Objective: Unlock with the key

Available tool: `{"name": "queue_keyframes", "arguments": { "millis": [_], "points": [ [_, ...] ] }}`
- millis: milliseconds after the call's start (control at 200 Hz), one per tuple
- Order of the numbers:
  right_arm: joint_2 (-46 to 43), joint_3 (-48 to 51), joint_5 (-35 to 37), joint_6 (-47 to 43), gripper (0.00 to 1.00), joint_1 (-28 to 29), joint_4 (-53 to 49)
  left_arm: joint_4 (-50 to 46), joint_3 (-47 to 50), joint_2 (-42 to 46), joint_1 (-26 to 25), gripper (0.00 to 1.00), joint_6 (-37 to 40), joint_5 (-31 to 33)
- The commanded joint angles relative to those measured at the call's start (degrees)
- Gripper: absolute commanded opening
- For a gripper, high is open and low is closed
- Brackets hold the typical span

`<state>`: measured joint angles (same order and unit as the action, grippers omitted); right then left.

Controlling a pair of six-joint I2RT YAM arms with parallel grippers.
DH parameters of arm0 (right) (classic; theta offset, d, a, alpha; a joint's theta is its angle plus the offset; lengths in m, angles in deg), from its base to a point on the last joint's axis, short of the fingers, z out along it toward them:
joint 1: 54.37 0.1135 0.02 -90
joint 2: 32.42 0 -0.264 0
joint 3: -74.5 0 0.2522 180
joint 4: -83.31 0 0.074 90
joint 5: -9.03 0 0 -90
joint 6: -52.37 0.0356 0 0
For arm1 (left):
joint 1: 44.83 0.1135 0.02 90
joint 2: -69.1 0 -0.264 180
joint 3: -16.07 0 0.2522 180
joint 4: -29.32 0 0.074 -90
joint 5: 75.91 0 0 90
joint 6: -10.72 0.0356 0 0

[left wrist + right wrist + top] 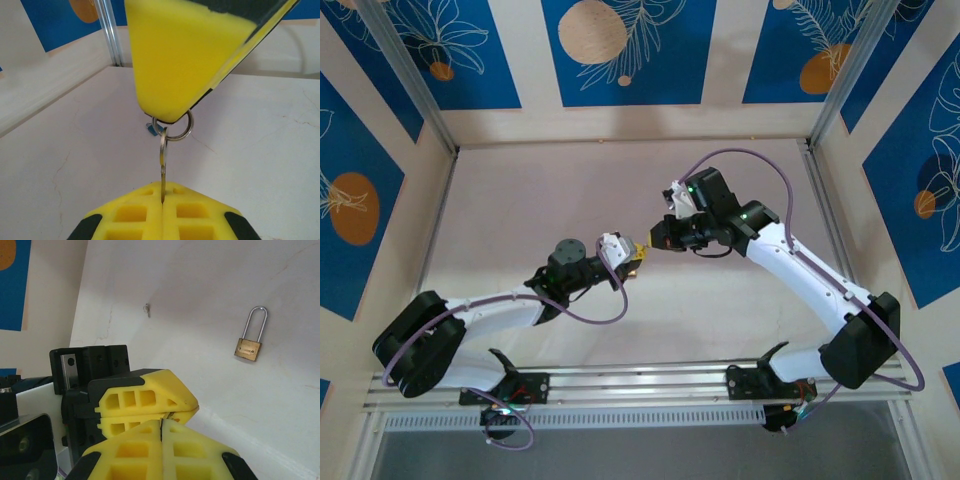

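Both grippers meet over the middle of the table. The key [163, 167] is seen edge-on as a thin silver strip. Its lower end is pinched between the tips of my shut left gripper [162, 194] [637, 259]. Its top hangs on a silver ring [176, 131], with a bit of blue head [150, 128] beside it. Ring and head disappear under the yellow tip of my right gripper [651, 244] [162, 423], which is shut with a thin dark sliver in its seam. The brass padlock [248, 342] lies flat on the table, shackle closed, apart from both grippers.
A small metal speck [147, 308] lies on the pale table farther off. Aluminium posts [109, 35] and blue-patterned walls close in the table's sides and back. The rail with the arm bases [640, 378] runs along the near edge.
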<state>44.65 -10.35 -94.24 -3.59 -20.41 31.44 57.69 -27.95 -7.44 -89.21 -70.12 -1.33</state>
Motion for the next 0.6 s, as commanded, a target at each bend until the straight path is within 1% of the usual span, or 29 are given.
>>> {"name": "queue_keyframes", "arguments": {
  "millis": [0,175,380,430,490,595],
  "points": [
    [-1.8,0.8,0.5,-0.2,0.01,-0.8,-0.5,-1.7,-1.0,1.5,0.0,0.00,-0.3,-1.1],
    [-1.7,1.1,0.2,-0.2,0.01,-0.9,-0.3,-3.9,-2.1,1.5,0.0,0.00,-0.6,-3.2],
    [-1.7,1.6,0.1,-0.5,0.02,-1.5,-0.2,-10.4,-4.8,1.5,0.0,0.00,-1.2,-4.8],
    [-1.7,1.9,0.0,-0.5,0.08,-1.7,0.1,-12.0,-5.5,1.3,0.0,0.00,-1.3,-4.9],
    [-1.7,2.3,-0.1,-0.5,0.12,-2.0,0.6,-13.5,-6.2,1.1,-0.1,0.00,-1.5,-5.1],
    [-2.0,3.1,-0.3,-0.6,0.29,-2.6,1.7,-17.8,-7.9,1.1,0.1,0.00,-1.6,-5.1]
  ]
}}
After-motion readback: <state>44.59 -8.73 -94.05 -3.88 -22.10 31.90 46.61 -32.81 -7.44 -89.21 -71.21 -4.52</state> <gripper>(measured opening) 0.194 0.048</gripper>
